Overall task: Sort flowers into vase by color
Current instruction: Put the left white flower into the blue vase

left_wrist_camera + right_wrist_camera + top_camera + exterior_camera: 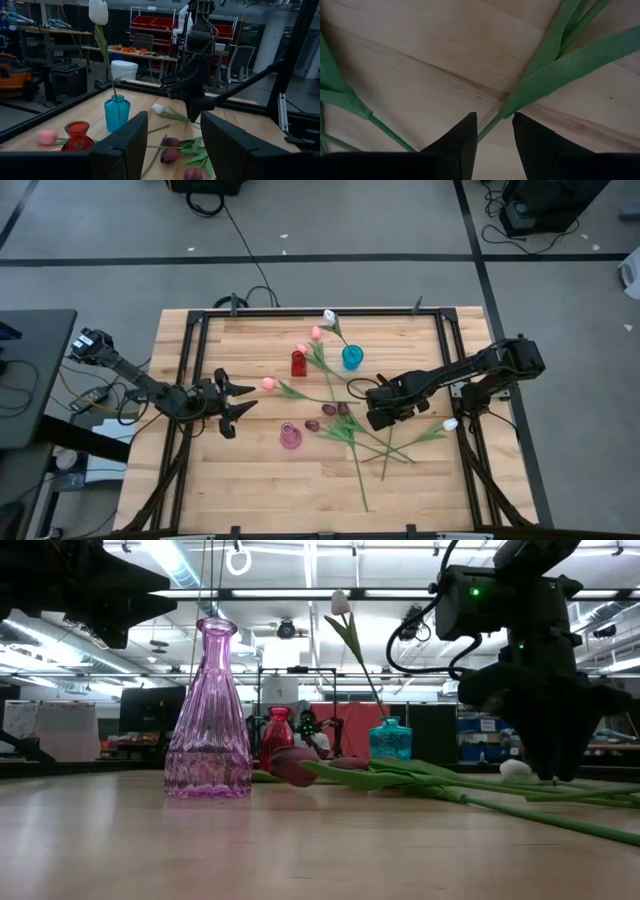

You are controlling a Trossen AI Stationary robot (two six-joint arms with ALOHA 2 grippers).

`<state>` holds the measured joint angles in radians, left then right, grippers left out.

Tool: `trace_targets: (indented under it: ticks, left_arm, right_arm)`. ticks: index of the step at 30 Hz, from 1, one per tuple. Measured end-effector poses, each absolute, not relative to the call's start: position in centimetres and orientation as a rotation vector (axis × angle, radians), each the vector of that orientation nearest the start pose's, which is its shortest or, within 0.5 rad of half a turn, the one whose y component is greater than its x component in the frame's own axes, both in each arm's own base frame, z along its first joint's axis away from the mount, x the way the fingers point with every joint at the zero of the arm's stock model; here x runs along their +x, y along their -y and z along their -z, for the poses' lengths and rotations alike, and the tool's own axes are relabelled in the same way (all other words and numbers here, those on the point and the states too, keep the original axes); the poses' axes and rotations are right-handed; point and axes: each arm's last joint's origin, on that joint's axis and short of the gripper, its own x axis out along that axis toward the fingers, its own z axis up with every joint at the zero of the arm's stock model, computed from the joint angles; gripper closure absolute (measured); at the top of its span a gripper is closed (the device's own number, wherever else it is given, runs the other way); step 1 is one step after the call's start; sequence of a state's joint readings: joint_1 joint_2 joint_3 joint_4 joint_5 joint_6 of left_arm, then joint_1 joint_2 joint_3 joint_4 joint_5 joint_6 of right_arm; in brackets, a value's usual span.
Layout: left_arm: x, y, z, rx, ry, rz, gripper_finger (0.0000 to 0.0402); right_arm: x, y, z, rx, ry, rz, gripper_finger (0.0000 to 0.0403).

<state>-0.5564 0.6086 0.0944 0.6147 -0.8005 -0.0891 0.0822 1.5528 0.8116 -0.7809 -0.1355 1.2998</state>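
Observation:
Three vases stand on the wooden table: a pink one (290, 437), a red one (297, 363) and a teal one (352, 358) holding a white tulip (329, 317) upright by its stem. Loose flowers lie flat between them: pink heads (268, 384), maroon heads (328, 409) and a white head (451, 424), their green stems crossing. My right gripper (385, 416) points down over those stems, open, with one thin stem (490, 129) between its fingers. My left gripper (238, 402) hovers open at the table's left, holding nothing. My right gripper comes from above with its fingers (466, 137) on either side of a green stem (492, 125), just below where a leaf joins it. The stem lies on the table. Whether the fingers touch it, I cannot tell.
A black metal frame (300, 313) runs around the tabletop. Long leaves and stems (360, 450) spread toward the near edge. Bare wood lies at the near left (230, 490). In the low view the pink vase (210, 720) stands nearest, the red (276, 735) and teal (390, 738) farther back.

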Motion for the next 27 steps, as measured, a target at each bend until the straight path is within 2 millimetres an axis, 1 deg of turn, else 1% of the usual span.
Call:
trace_targets:
  ticks: [5,10,13,17,22,27]
  left_arm:
    - [12.5,5.3,-19.5,-0.152,0.089,-0.240,0.0213]
    - [12.5,5.3,-19.5,-0.163,0.090,-0.237,0.0213]
    - [12.5,5.4,-19.4,-0.186,0.087,-0.207,0.0213]
    - [12.5,5.6,-19.4,-0.224,0.082,-0.135,0.0213]
    - [12.5,5.7,-19.4,-0.236,0.079,-0.088,0.0213]
    - [12.5,5.7,-19.4,-0.235,0.079,-0.088,0.0213]
  right_arm:
    - [24.0,-2.4,-15.0,1.086,-1.413,0.838,0.0271]
    - [23.9,-2.4,-15.0,1.078,-1.413,0.863,0.0291]
    - [23.7,-2.2,-15.0,1.072,-1.426,0.882,0.0304]
    - [23.7,-1.5,-15.0,1.089,-1.434,0.866,0.0314]
    - [23.8,-1.4,-15.0,1.060,-1.430,0.844,0.0311]
    - [23.9,-1.8,-15.0,1.039,-1.419,0.829,0.0289]
